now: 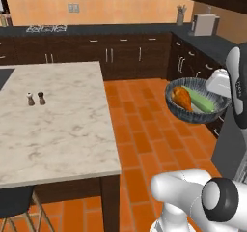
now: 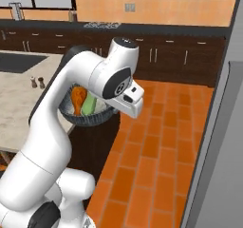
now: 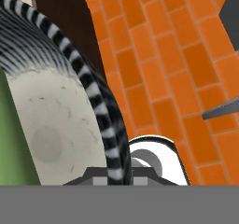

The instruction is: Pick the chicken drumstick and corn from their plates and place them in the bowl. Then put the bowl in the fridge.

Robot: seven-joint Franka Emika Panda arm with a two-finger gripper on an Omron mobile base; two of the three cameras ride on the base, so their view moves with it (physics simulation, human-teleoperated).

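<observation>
- The orange brick-tiled floor (image 1: 140, 124) spreads between the island and the dark cabinets, and shows under the bowl in the hand view
- The fridge (image 2: 218, 141) stands as a tall grey slab along the right edge of the right base view, door closed as far as can be told
- The marble-topped island (image 1: 53, 124) fills the left of the left base view; two small shakers (image 1: 36, 98) stand side by side on it, well apart from the bowl
- The dark counter (image 1: 96, 29) runs along the far wall over dark cabinets, with a white toaster-like appliance (image 1: 205, 24) at its right end
- The white arm (image 2: 61, 122) rises and bends over, its hand in front of the bowl in the right base view
- The bowl (image 1: 195, 100), dark with a ribbed streaked pattern, hangs in the air over the floor, clear of the island and to its right, roughly level
- The gripper (image 3: 115, 174) is clamped on the bowl's rim: in the hand view the striped wall runs down between the two finger tips, which stand narrow on either side of it
- The corn (image 1: 201, 100) lies inside the bowl, green husk up, touching the drumstick; in the hand view a green patch sits at the far left of the bowl's pale inside
- The chicken drumstick (image 1: 182, 97) lies inside the bowl on the island side of the corn, orange-brown, bulbous end toward the middle
</observation>
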